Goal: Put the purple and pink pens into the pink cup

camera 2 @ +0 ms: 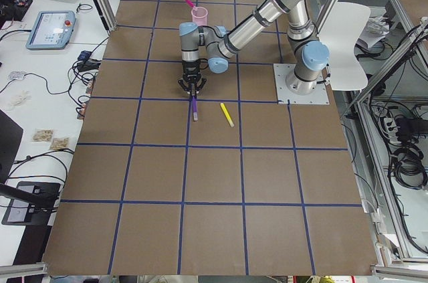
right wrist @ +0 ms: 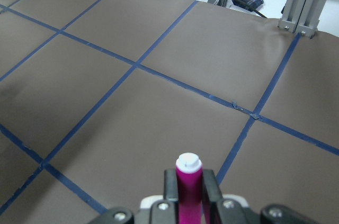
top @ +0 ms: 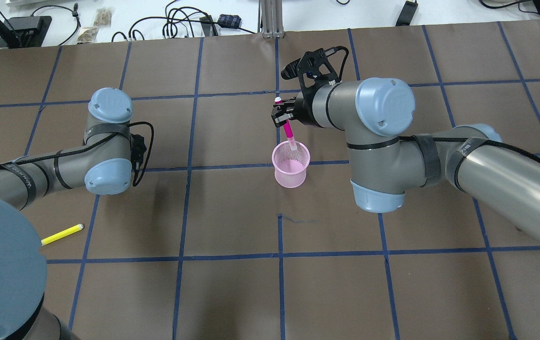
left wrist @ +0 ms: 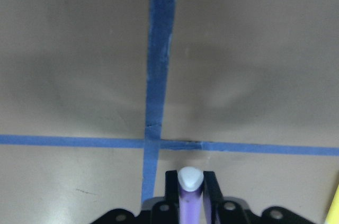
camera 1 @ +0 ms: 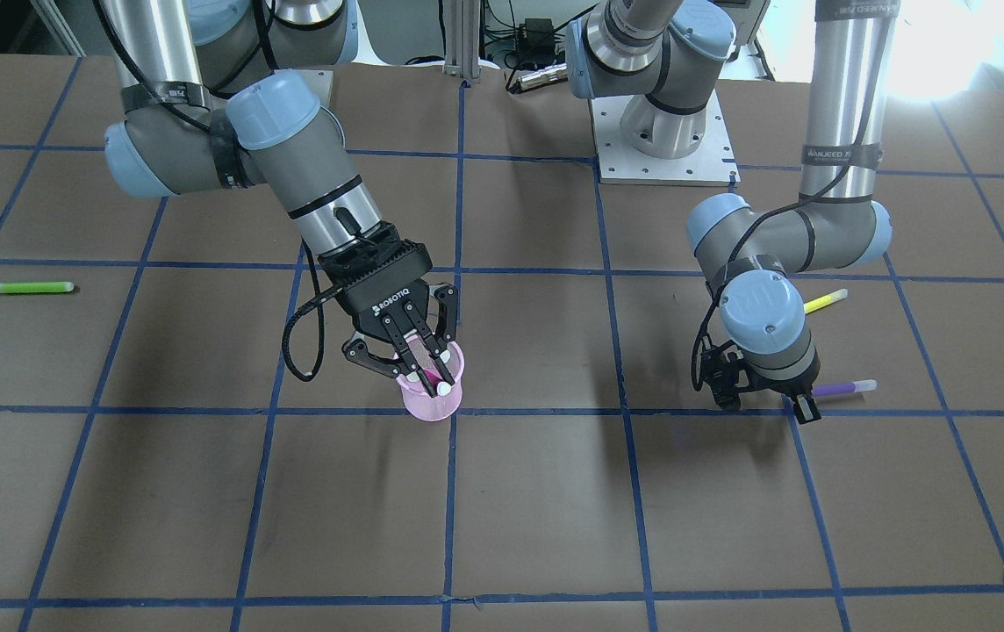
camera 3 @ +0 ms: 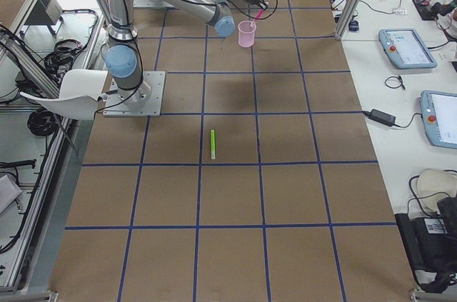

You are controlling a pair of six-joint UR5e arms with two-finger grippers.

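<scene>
The pink mesh cup [camera 1: 432, 402] stands upright near the middle of the table and shows in the overhead view [top: 290, 172]. My right gripper [camera 1: 427, 367] is shut on the pink pen [top: 289, 132]. It holds the pen tilted, lower end inside the cup's mouth and white cap up [right wrist: 189, 163]. My left gripper [camera 1: 770, 405] is low at the table, pointing down. In the left wrist view its fingers [left wrist: 172, 181] press against both sides of the purple pen [left wrist: 189, 203]. The pen's white-capped end sticks out sideways [camera 1: 846, 386].
A yellow pen [camera 1: 825, 301] lies on the table just behind the left gripper and shows in the overhead view [top: 62, 234]. A green pen [camera 1: 25, 287] lies far out on the robot's right side. Blue tape lines grid the brown table [top: 232, 293].
</scene>
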